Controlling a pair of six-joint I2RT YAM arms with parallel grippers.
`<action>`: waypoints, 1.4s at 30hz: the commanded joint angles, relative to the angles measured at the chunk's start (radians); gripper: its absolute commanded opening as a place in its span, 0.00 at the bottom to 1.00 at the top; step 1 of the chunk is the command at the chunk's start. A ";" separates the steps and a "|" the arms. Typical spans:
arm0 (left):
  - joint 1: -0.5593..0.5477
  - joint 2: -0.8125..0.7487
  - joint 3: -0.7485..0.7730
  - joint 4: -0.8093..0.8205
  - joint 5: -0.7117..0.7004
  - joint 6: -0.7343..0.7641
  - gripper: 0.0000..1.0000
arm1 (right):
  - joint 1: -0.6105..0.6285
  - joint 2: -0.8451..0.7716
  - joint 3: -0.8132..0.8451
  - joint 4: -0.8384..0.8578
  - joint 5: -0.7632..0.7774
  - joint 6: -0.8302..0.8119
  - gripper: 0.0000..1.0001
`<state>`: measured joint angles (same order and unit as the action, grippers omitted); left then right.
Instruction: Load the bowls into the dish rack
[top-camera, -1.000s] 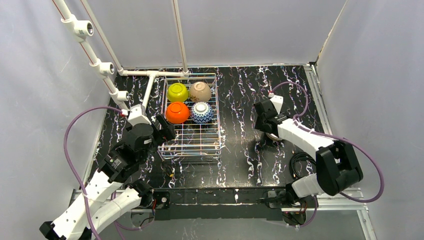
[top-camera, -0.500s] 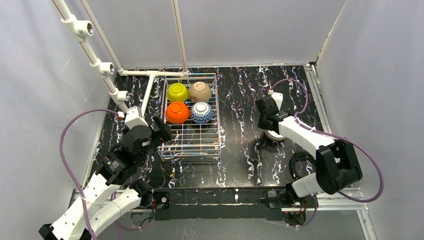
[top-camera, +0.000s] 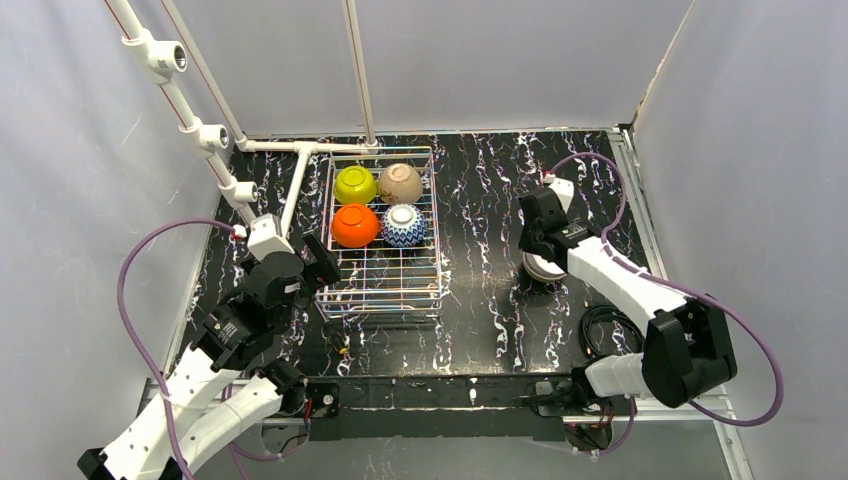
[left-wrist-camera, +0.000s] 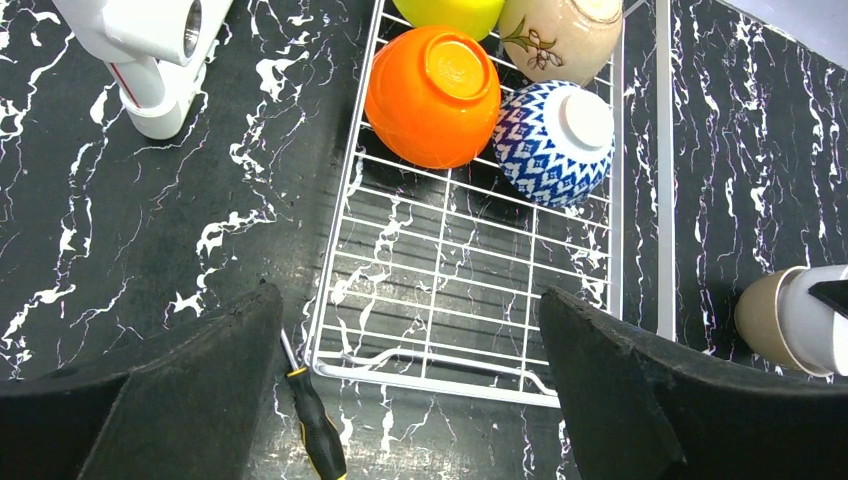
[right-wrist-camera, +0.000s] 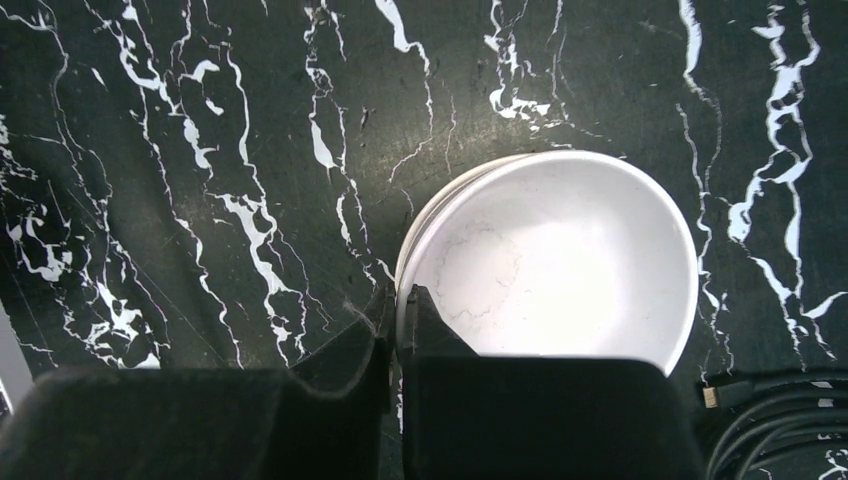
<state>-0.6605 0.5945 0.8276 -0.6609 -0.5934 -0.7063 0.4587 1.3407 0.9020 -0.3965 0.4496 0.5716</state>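
The white wire dish rack (top-camera: 381, 309) holds four upturned bowls at its far end: lime-yellow (top-camera: 354, 184), beige (top-camera: 401, 183), orange (top-camera: 354, 226) and blue-and-white (top-camera: 404, 226). Its near part (left-wrist-camera: 440, 300) is bare. My left gripper (top-camera: 322, 262) is open and empty over the rack's near-left corner (left-wrist-camera: 408, 295). My right gripper (top-camera: 541, 246) is shut on the left rim (right-wrist-camera: 398, 300) of an upright bowl with a white inside (right-wrist-camera: 560, 260), right of the rack. A second rim shows just outside it. From the left wrist, the outer bowl looks tan (left-wrist-camera: 765, 320).
A black-and-yellow screwdriver (left-wrist-camera: 315, 435) lies on the table by the rack's near-left corner. A white pipe frame (top-camera: 215, 140) stands at the far left, its foot (left-wrist-camera: 150, 60) near the rack. Black cables (top-camera: 605, 330) lie near the right arm's base. Grey walls enclose the table.
My right wrist has lifted a little, and the bowl under it now shows more. My left gripper has drawn back a little to the left.
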 joint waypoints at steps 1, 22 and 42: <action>-0.004 -0.009 0.021 -0.017 -0.049 0.006 0.98 | -0.006 -0.083 0.039 0.015 0.078 0.010 0.01; -0.004 -0.044 0.017 -0.035 -0.057 -0.008 0.98 | 0.002 -0.191 0.016 0.643 -0.731 0.222 0.01; -0.004 -0.197 -0.004 -0.151 -0.209 -0.148 0.98 | 0.442 0.316 0.277 0.882 -0.557 0.510 0.01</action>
<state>-0.6605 0.4187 0.8272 -0.7761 -0.7269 -0.8085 0.8757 1.5829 1.0767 0.4320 -0.1738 0.9592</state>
